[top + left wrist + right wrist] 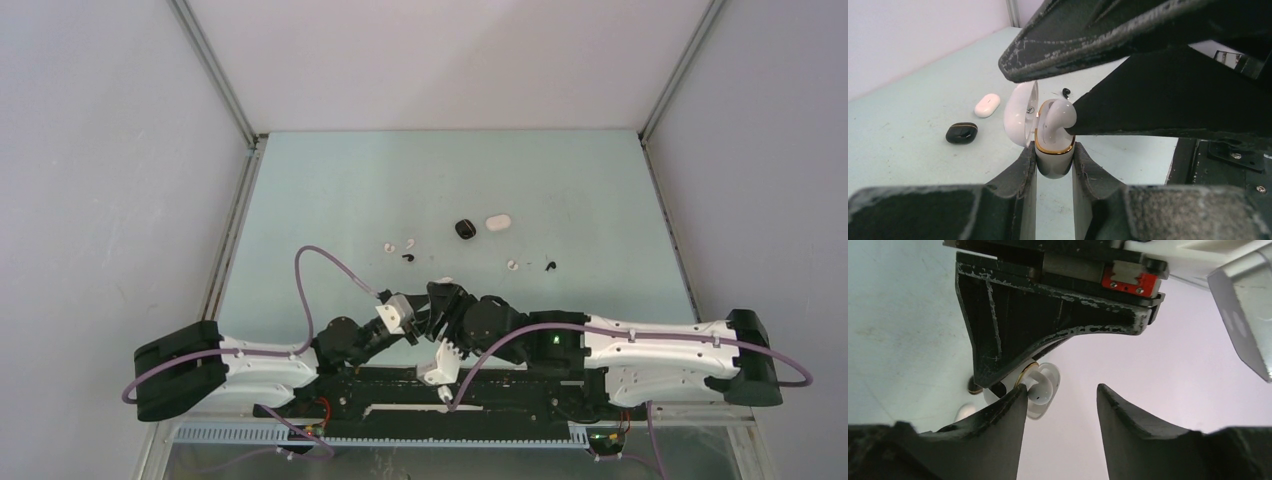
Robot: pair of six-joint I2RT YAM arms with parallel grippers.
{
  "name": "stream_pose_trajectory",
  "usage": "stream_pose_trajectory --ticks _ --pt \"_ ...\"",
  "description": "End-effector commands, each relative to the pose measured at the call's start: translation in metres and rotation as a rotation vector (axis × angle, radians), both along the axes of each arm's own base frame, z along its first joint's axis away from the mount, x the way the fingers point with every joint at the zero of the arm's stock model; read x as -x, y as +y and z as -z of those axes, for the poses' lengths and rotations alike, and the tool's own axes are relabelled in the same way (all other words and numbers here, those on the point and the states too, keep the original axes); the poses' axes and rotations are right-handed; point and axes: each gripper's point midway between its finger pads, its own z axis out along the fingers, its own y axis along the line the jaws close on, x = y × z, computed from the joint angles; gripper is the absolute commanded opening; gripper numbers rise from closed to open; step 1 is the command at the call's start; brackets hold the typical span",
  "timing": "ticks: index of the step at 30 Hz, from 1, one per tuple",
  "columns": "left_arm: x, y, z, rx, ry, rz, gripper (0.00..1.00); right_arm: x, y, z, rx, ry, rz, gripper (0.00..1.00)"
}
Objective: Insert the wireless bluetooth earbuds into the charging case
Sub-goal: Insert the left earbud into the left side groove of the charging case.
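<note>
arms [250,365]: white shells, black joints | cables [330,262]: lilac | pincer fingers [993,425]: black, scuffed | red plate [1131,282]: two screws

The right hand [1062,388] is spread, one fingertip [1015,399] seemingly touching a white earbud [1042,386].

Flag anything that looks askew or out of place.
The white earbud stands above the gold rim of the open charging case, not fully seated; the open right gripper touches it on one side only.
</note>
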Motion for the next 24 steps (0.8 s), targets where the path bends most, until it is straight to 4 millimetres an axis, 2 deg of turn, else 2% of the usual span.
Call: stream_pose_trajectory --ticks 1,8,10,12,18,22,24 --pt "0.002 0.003 -0.033 0.124 -0.054 -0.001 0.00 0.009 -0.004 0.006 0.052 0.151 0.019 0.58" --pt "0.002 0.007 -0.036 0.138 -0.049 -0.010 0.00 0.021 -0.025 -0.009 0.092 0.331 0.031 0.76" --pt "0.002 0.007 -0.035 0.135 -0.045 -0.012 0.00 0.023 -0.033 -0.021 0.071 0.387 0.042 0.83" --pt "0.002 0.008 -0.034 0.130 -0.040 -0.014 0.00 0.022 -0.043 -0.034 0.038 0.451 0.070 0.84" --pt "0.002 0.006 -0.030 0.123 -0.018 -0.011 0.00 -0.002 -0.070 -0.072 -0.148 0.675 0.245 0.88" --pt "0.007 0.000 -0.032 0.135 0.018 0.028 0.00 -0.022 -0.092 -0.075 -0.292 0.925 0.390 0.88" --pt "0.010 -0.006 -0.028 0.123 0.052 0.056 0.00 -0.020 -0.095 -0.075 -0.324 1.069 0.422 0.88"
